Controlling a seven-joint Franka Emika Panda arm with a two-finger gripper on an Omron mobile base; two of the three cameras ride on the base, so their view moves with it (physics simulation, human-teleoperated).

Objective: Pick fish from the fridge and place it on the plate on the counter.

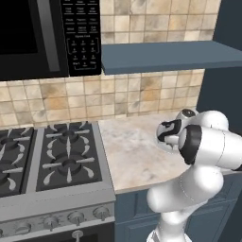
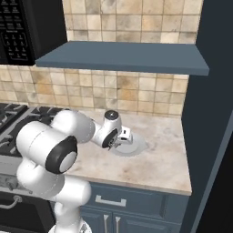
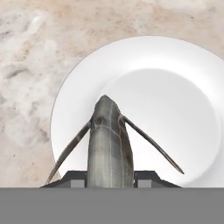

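One fish (image 3: 109,144) sat clamped in our hand (image 3: 109,177), head pointing out over the plate (image 3: 175,65), the two dark fingers closed on its body. Our hand hovered just above the plate, which rested on the beige surface (image 2: 159,159) between the stove (image 1: 52,156) and the fridge (image 2: 209,136). We judged the fetching done; only lowering and releasing remained.
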